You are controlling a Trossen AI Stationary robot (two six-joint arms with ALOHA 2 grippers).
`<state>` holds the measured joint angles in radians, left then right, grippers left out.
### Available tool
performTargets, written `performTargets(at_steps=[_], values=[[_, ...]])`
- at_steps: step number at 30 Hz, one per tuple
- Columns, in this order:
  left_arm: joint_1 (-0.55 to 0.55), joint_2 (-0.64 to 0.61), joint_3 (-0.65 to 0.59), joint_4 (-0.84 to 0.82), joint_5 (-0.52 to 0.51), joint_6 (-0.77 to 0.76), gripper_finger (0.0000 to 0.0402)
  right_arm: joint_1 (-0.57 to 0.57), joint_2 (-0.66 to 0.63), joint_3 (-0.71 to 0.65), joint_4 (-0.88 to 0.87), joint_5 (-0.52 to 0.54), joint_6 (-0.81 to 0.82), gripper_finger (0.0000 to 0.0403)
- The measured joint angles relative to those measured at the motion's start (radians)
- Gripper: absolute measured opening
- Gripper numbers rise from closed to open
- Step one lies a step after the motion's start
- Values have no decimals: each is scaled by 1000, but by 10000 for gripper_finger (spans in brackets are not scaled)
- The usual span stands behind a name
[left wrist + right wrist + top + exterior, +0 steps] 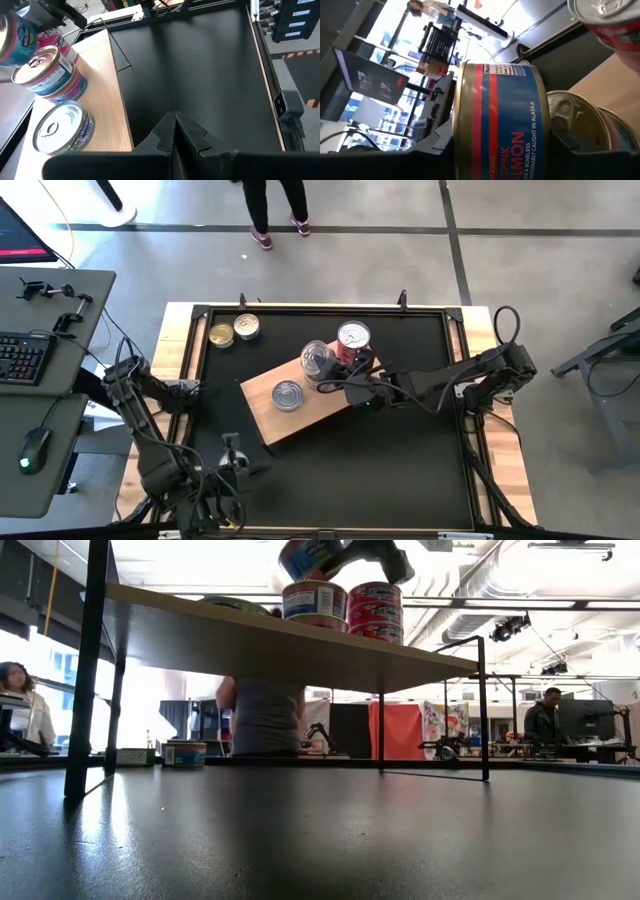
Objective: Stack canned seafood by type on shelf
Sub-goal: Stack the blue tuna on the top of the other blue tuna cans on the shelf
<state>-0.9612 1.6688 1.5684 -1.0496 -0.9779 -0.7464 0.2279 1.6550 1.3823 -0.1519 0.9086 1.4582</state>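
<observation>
The shelf (262, 392) is a light wooden board on thin black legs, lying aslant at the table's middle. On it stand a single silver-topped tin (287, 395), a stack of blue-labelled tins (313, 600) and a stack of red-labelled tins (353, 337). My right gripper (335, 377) reaches in from the table's right, shut on a blue-and-red-labelled tin (500, 115) just above the blue stack. My left gripper (175, 131) is shut and holds nothing, over the table's near left part beside the shelf. My right gripper pinches the tin between its two fingers, one finger (437, 147) at each flat end, the labelled wall (510, 90) showing between them. The fingers come nearly level from the table's right. The tin (310, 555) is lifted clear, tilted, just above the blue stack's top tin.
Two loose tins (221, 335) (247, 327) stand on the black tabletop at its far left corner. The shelf's black legs (85, 670) stand on the table. Bare tabletop lies along the near side and to the right. People stand in the room beyond the far edge.
</observation>
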Motion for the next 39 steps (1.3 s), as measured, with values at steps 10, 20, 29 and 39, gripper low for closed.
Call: performTargets(at_steps=[10,20,29,39], values=[[25,-1,0,1,1,-23,0,-53,14,0,-28,-106,8,169],[25,-1,0,4,2,-114,0,-65,22,0,-31,-162,2,211],[25,-1,0,4,2,-116,0,-63,22,0,-31,-188,0,216],[25,-1,0,7,3,-116,0,-58,21,0,-37,-249,-72,217]])
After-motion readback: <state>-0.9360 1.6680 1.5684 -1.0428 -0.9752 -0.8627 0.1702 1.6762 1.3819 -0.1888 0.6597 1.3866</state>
